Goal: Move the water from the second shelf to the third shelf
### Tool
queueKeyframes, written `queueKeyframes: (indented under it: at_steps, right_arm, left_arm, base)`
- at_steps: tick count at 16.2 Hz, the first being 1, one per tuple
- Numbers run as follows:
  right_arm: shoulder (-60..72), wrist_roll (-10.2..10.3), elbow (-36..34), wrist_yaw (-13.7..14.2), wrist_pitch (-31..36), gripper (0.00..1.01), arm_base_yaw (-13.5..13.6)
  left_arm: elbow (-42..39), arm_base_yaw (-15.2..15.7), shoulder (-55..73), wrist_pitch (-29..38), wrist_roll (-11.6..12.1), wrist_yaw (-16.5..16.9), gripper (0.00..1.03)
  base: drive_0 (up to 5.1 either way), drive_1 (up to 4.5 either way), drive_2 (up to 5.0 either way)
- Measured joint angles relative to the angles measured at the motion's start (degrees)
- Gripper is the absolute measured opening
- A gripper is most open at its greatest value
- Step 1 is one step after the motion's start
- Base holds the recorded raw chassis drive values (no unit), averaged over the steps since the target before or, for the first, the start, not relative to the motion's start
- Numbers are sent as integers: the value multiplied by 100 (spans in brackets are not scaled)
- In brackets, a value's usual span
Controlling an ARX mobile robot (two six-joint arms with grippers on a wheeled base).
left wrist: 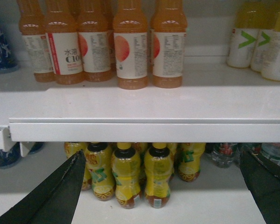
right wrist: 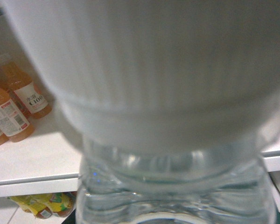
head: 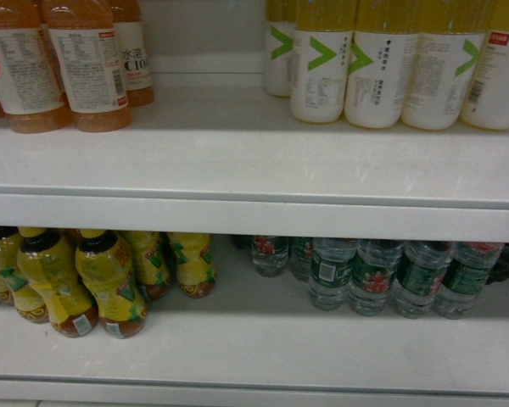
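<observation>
Water bottle held upright by the right arm

The water bottle (right wrist: 177, 186) fills the right wrist view, cap upward; right fingers are hidden, so cannot tell. Left fingers (left wrist: 60, 196) stand spread, empty.

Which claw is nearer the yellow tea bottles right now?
Left. Its claw hangs open facing the yellow tea bottles under the shelf. The right claw's view is filled by a water bottle; the tea sits far off.

Left gripper (left wrist: 161, 186): two dark fingers spread wide, nothing between them, pointing at the shelving.
Right gripper: not seen itself; a clear ribbed plastic water bottle with white cap (right wrist: 177, 140) fills its wrist view.
Head view: no arm visible.
</observation>
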Motion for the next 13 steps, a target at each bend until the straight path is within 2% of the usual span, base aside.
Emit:
queueKeyframes:
  at_steps: [13]
  right_arm:
    - [-13,0,0,2,2,43,0]
  left_arm:
    - [0,0,0,11,0,0,98]
  base:
    - [-431,219,219]
